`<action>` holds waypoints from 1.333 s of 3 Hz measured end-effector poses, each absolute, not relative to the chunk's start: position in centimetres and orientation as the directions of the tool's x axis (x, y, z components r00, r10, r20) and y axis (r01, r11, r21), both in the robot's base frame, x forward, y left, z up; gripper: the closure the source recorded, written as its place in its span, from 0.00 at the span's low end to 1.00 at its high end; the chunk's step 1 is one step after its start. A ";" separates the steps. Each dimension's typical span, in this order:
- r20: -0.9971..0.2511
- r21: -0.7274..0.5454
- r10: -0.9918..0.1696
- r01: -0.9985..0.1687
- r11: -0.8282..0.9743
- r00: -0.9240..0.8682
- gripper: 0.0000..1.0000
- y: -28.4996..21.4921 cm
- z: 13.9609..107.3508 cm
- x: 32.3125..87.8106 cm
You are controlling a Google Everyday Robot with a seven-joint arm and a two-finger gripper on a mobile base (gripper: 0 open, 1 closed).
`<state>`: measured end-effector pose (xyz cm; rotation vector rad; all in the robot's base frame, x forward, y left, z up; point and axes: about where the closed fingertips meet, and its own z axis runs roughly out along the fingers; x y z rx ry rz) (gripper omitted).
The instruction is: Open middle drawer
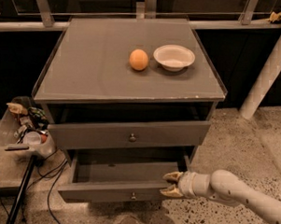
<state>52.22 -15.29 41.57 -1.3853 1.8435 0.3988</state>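
— So, where is the gripper (167,184) sitting?

— It is hovering low in the frame, right of centre, at the right-hand end of the middle drawer. The pale arm (239,193) is reaching in from the lower right corner.

— And the hand, is it clenching anything?

— Its two tan fingers (174,176) are standing apart, one above the other, with their tips lying right against the end of the drawer's front. Whether they are actually pinching that front, I cannot tell.

— Where is the drawer itself sitting?

— It is standing well out of the cabinet (100,70), in the lower middle of the frame, showing its shallow grey inside. Its knob (133,196) is sitting at the centre of the front, just left of the gripper.

— What is sitting above it?

— The upper drawer (92,136), taller and wider in front, is jutting out only a little, with a dark gap showing over it. It is carrying a second knob (132,137) at its centre.

— Anything lying on top?

— An orange (138,59) and a white bowl (174,57) are resting side by side on the cabinet's top, near each other, toward the upper middle of the frame.

— And around the cabinet?

— A clear plastic bin (4,136) holding clutter is sitting at the left edge, with cables (50,194) trailing below it. A white post (268,68) is leaning along the upper right, and speckled floor (242,141) is spreading beneath it.
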 end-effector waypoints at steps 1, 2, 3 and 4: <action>-0.737 -0.198 -0.668 -0.913 0.357 -0.102 0.82 -15.3 41.6 52.2; -0.737 -0.197 -0.668 -0.913 0.356 -0.101 0.58 -15.3 41.6 52.2; -0.737 -0.197 -0.668 -0.913 0.356 -0.101 0.35 -15.3 41.6 52.2; -0.737 -0.197 -0.668 -0.913 0.356 -0.101 0.38 -15.3 41.6 52.2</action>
